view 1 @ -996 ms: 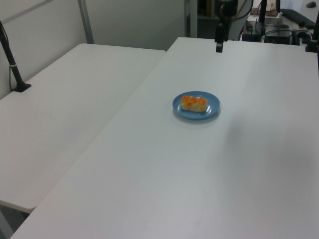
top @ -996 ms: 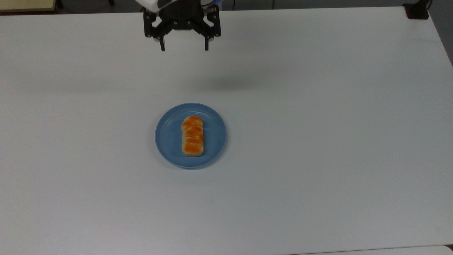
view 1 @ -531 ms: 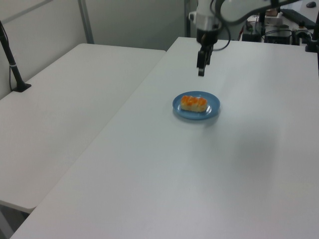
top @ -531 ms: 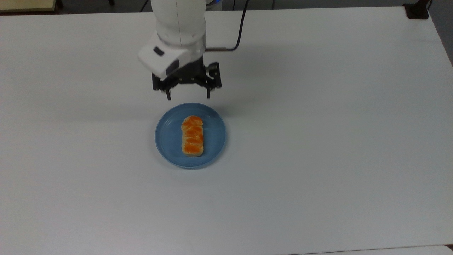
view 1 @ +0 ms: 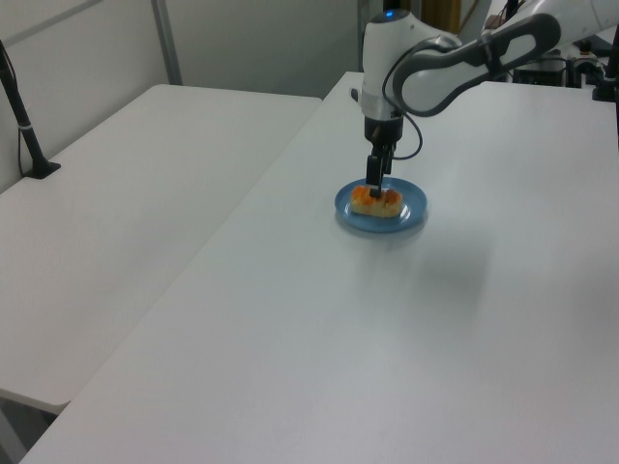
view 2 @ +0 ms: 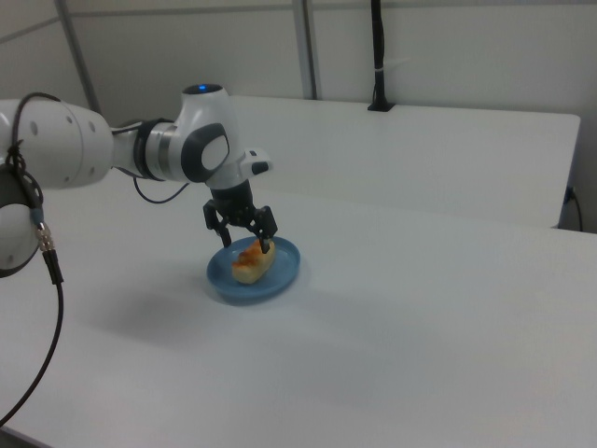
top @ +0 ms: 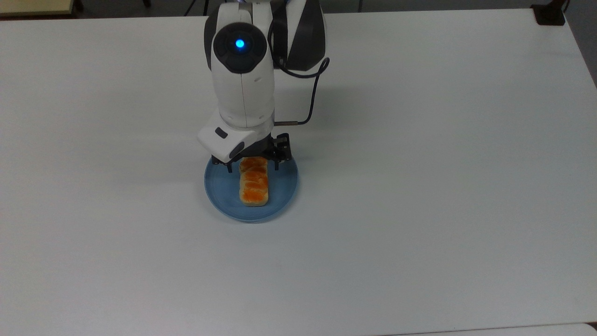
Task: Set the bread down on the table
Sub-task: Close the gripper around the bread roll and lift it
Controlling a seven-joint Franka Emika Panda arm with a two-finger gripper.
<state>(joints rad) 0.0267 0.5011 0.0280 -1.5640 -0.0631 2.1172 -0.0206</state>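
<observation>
**A:** ok so what's laid out here, biggest stuff first?

**B:** The white table [top: 419,186] is seen taking up nearly the whole top view. A second white tabletop [view 1: 126,193] is butted against it on the left view's left, with a black post [view 1: 24,121] clamped at about 9 o'clock there. Next in size, the white arm [top: 242,84] is stretched in from 12 o'clock in the top view, with a blue light lit on its joint and a black cable [top: 312,93] looped along its right side.

**A:** and the bread?

**B:** The round blue plate [top: 284,186] is set near the table's middle, and the bread [top: 254,186] is laid on it lengthwise, running 12 to 6 in the top view, orange top up. It's still on the plate, not on the table.

**A:** claw got it yet?

**B:** Nope, nothing is held. The gripper [top: 252,167] is lowered over the loaf's 12 o'clock end, and its black fingers [top: 276,164] are spread wide, one on each side of that end. In the right view the gripper [view 2: 244,241] is seen straddling the loaf's far end. The fingertips aren't touching the plate.
</observation>
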